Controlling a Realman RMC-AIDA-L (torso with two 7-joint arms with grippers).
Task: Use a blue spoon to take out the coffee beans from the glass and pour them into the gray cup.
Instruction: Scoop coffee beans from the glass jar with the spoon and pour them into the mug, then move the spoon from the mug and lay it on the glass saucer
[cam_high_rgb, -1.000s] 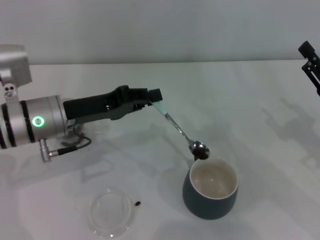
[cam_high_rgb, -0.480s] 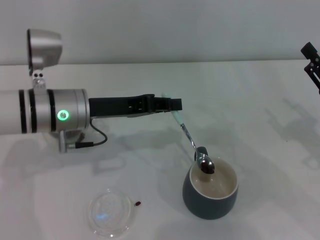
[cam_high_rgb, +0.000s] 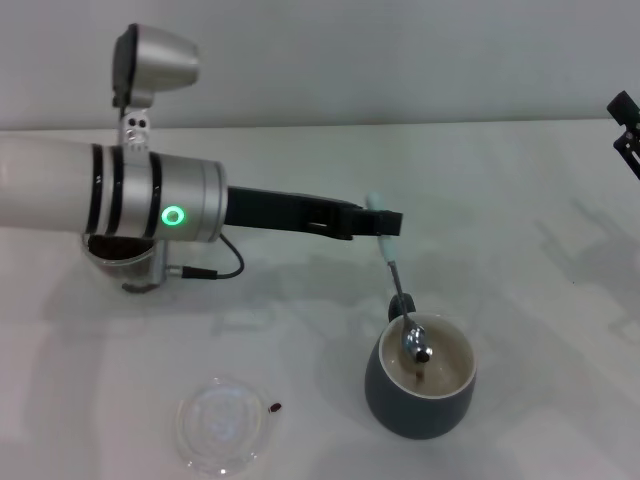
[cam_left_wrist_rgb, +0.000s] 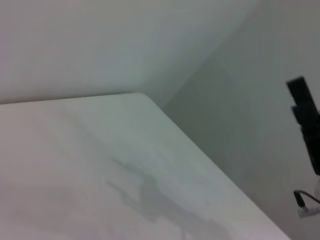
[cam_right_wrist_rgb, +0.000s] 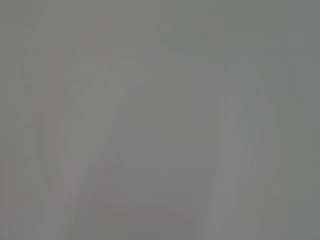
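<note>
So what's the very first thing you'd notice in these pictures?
The big silver left arm reaching across the table, its left gripper holding the blue spoon tipped down into the gray cup at the front. Next, a clear glass dish lies front left, with one stray coffee bean beside it.

left arm (cam_high_rgb: 110, 190): thick silver-white cylinder, three black bands, round glowing green light | silver elbow housing with dark opening, two small screws below it | thin black cable looping under the wrist | left gripper (cam_high_rgb: 385, 223): long, slim, matte black | right gripper (cam_high_rgb: 627, 125): black angular linkage at the view's edge
</note>
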